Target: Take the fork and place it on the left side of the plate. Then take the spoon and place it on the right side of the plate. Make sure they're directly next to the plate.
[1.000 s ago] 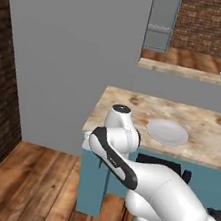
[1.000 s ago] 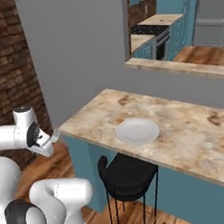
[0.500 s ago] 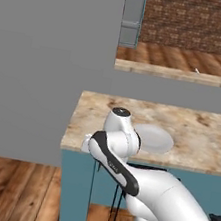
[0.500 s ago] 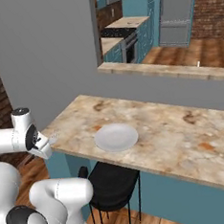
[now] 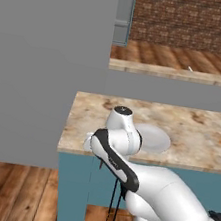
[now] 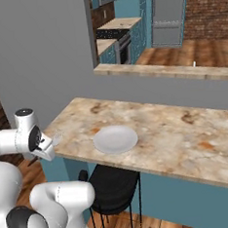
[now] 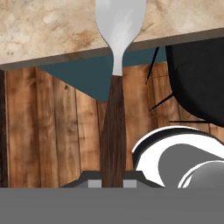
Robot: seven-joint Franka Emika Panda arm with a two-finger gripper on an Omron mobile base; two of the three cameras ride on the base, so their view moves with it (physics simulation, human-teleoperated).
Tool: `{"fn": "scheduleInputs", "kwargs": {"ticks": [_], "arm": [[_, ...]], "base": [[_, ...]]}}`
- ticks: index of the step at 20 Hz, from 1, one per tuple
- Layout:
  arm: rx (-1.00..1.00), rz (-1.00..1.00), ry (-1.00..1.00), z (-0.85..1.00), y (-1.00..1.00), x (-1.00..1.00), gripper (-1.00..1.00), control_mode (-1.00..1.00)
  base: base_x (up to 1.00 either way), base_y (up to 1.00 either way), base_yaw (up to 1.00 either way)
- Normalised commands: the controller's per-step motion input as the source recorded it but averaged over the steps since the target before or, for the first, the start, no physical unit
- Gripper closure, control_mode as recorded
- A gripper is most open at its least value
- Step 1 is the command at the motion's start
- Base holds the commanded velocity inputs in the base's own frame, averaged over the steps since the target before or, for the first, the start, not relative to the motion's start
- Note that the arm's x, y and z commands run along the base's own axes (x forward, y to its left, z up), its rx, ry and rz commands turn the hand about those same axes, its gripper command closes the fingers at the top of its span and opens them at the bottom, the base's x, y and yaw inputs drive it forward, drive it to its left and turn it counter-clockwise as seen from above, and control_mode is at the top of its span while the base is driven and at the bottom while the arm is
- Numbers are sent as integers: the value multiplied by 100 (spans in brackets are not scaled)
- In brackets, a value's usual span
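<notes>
My gripper (image 7: 113,183) is shut on the fork (image 7: 114,122), gripping the low end of its dark brown handle. The silver head reaches up over the edge of the marbled counter (image 7: 48,30). From the right base view, the gripper (image 6: 47,145) hangs just off the counter's near left corner, with the fork (image 6: 56,135) tip poking over the edge. The round grey-white plate (image 6: 115,138) lies on the counter, to the right of the gripper and apart from it. My arm partly covers the plate (image 5: 156,138) in the left base view. A tiny pale sliver (image 6: 194,64) on the far ledge may be the spoon; it is too small to tell.
A black stool (image 6: 115,184) stands under the counter (image 6: 186,139) by the teal base. A grey wall (image 5: 44,61) rises left of the counter, with a pass-through ledge (image 5: 179,73) behind it. Wooden floor (image 7: 57,131) lies below the gripper.
The whole scene has shifted in both base views, so the base has moved; the counter and plate now sit more centred and nearer. The gripper stays shut on the fork.
</notes>
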Motion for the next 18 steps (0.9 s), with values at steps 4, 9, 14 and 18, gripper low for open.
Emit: {"fn": "scheduleInputs", "kwargs": {"ticks": [4, 9, 14, 18], "arm": [[0, 0, 0, 0, 0, 0, 100, 100], [0, 0, 0, 0, 0, 0, 100, 100], [0, 0, 0, 0, 0, 0, 100, 100], [0, 0, 0, 0, 0, 0, 100, -100]], "base": [[0, 0, 0], [0, 0, 0], [0, 0, 0], [0, 0, 0]]}}
